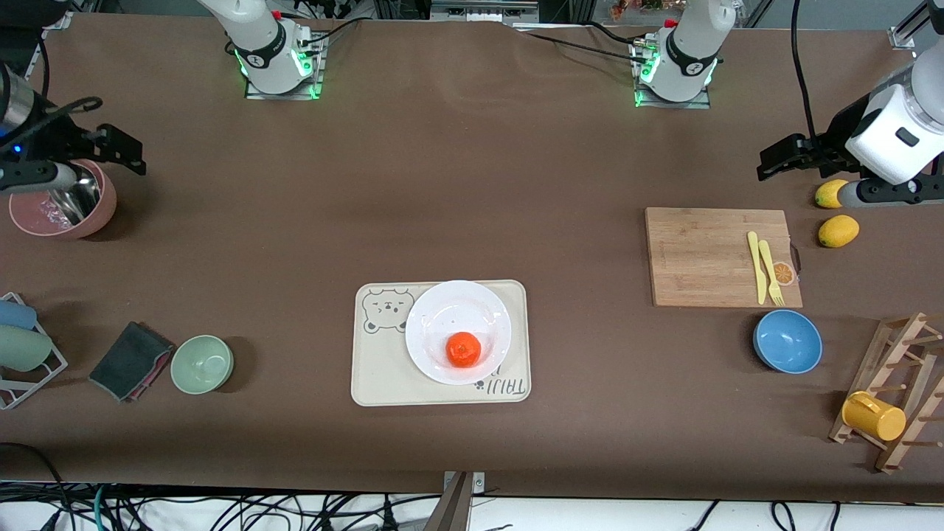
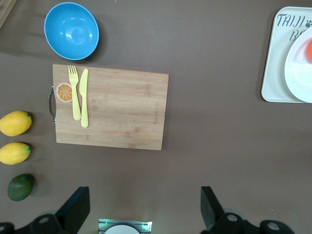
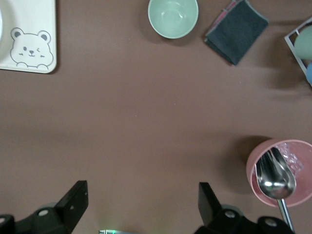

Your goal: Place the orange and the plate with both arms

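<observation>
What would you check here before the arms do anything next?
1. Orange on the plate: ok.
2. Plate on the bear tray: ok.
3. Left gripper open, holding nothing, up over the table's left-arm end: ok.
4. Right gripper open, holding nothing, up over the right-arm end by the pink bowl: ok.
5. Nothing else touching the plate: ok.

We see the round white plate [image 2: 298, 73] and red-orange fruit [image 2: 309, 49] cut by the left wrist view's edge; the cream bear-print tray [image 3: 29, 36] likewise in the right wrist view.
</observation>
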Tool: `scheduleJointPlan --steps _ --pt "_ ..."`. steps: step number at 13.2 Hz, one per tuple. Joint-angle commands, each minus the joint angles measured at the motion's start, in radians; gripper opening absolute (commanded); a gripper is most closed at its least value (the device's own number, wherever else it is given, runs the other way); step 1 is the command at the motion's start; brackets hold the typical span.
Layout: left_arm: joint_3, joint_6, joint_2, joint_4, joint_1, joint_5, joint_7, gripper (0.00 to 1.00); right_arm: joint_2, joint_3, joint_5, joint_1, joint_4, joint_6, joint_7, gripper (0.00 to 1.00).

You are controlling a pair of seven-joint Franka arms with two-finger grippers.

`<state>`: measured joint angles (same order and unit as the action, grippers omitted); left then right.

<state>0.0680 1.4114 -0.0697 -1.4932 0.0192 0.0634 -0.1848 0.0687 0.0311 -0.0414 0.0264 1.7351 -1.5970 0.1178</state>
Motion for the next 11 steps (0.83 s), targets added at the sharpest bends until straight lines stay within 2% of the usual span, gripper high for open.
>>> scheduleJointPlan --steps 1,2,5,9,11 --pt "0.006 0.009 0.016 -0.013 0.004 -0.024 -0.001 1.00 0.010 -0.016 -0.003 -0.033 0.005 -0.033 -0.024 1.00" --pt "0.010 0.009 0.016 -0.013 0.002 -0.024 -0.001 1.00 0.000 -0.016 -0.002 -0.036 -0.017 -0.041 -0.030 1.00" --pt "0.009 0.018 0.014 -0.012 -0.005 -0.024 0.001 1.00 -0.044 -0.013 0.000 -0.042 -0.089 0.049 -0.043 1.00" --pt "0.010 0.021 0.013 -0.012 0.001 -0.024 0.001 1.00 -0.070 -0.008 0.049 -0.043 -0.111 0.051 -0.088 1.00" --pt "0.010 0.020 0.014 -0.013 -0.002 -0.024 0.002 1.00 -0.070 -0.007 0.046 -0.043 -0.112 0.048 -0.098 1.00"
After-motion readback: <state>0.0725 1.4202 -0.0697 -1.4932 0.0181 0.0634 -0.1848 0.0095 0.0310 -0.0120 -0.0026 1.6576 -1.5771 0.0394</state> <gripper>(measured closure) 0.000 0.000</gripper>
